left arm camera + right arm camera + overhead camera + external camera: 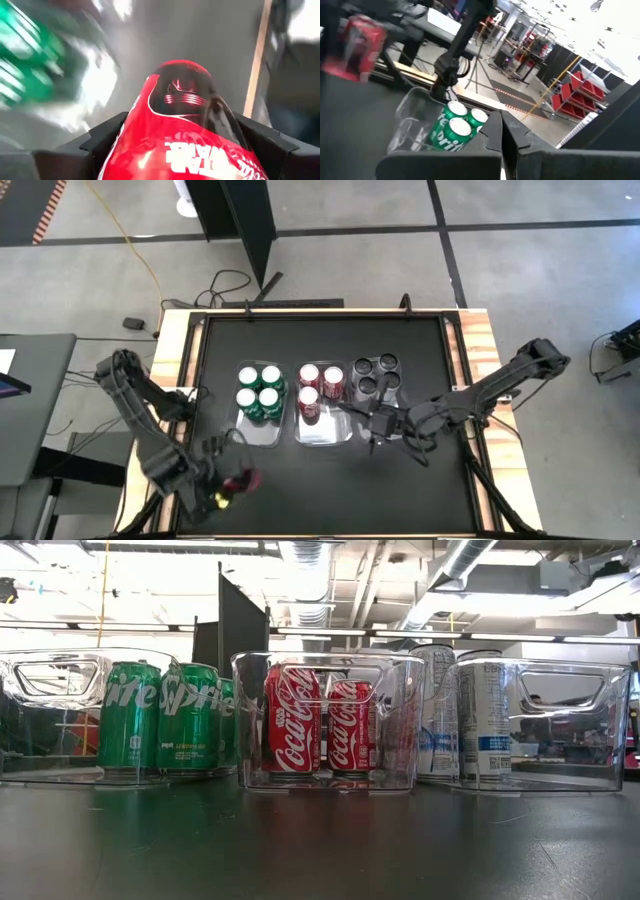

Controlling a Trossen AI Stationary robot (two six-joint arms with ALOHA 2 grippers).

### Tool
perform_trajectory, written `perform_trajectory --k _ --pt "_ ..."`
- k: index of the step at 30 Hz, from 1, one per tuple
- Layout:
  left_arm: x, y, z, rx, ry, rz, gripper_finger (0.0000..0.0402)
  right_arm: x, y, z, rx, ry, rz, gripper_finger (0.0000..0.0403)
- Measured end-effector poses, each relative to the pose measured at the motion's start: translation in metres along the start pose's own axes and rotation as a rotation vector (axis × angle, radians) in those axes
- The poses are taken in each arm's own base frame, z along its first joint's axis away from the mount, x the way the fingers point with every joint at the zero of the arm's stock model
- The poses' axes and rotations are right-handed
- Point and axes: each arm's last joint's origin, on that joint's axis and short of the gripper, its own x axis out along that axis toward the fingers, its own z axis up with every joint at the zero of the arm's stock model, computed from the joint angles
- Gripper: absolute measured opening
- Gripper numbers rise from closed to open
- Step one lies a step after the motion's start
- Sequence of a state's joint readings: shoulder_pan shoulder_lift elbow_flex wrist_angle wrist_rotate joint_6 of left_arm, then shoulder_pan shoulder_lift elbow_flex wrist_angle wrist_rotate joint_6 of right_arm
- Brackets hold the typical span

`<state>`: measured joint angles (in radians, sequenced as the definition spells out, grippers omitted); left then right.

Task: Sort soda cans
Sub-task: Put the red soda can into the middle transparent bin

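Note:
Three clear trays stand side by side mid-table. The left one holds green cans (260,392), the middle tray (322,432) three red cans (320,388), the right one silver-grey cans (378,375). In the low view the green cans (150,715), red cans (310,720) and silver-grey cans (460,710) stand upright. My left gripper (228,482) is near the table's near left corner, shut on another red can (242,480). My right gripper (374,426) hovers shut, holding nothing, just nearer than the silver-grey cans. My left gripper pinches the red can's side wall (135,130) between its two fingers (102,142), one on each side. The can lies along the fingers, and its far end (182,75) sticks out beyond them. In the right wrist view the can (362,37) hangs clear of the table.
The near half of the middle tray has no can in it. The black tabletop nearer than the trays (330,490) is bare. Wooden rails (480,350) run along the table's left and right sides.

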<state>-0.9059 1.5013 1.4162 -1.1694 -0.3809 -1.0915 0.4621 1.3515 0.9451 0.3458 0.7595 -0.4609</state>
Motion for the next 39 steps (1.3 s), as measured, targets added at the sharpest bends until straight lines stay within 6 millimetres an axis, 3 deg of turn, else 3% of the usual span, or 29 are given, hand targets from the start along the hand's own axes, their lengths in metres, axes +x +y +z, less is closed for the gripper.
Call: perform_trajectory --k 7,12,16,23,29,33,39 --pt "0.012 0.036 0.059 -0.039 -0.219 0.123 0.0302 -0.004 0.002 0.003 -0.009 -0.011 0.013 0.0012" --pt "0.023 0.061 0.107 -0.064 -0.332 0.096 0.0302 -0.006 0.004 0.002 -0.044 -0.006 0.027 0.0014" --pt "0.028 0.083 0.131 -0.091 -0.36 0.064 0.0302 -0.007 0.008 -0.002 -0.08 0.03 0.054 0.004" --pt "0.032 0.117 0.157 -0.183 -0.402 0.06 0.0302 -0.008 0.012 -0.012 0.006 0.113 0.084 0.0158" --pt "0.03 0.13 0.173 -0.208 -0.462 -0.028 0.0302 -0.005 0.019 -0.018 0.018 0.143 0.091 0.0266" --pt "0.029 0.135 0.177 -0.232 -0.489 -0.029 0.0302 0.005 0.023 -0.02 -0.017 0.139 0.014 0.0296" --pt "0.029 0.138 0.18 -0.269 -0.502 -0.032 0.0302 0.03 0.029 -0.014 -0.088 0.158 -0.057 0.0306"
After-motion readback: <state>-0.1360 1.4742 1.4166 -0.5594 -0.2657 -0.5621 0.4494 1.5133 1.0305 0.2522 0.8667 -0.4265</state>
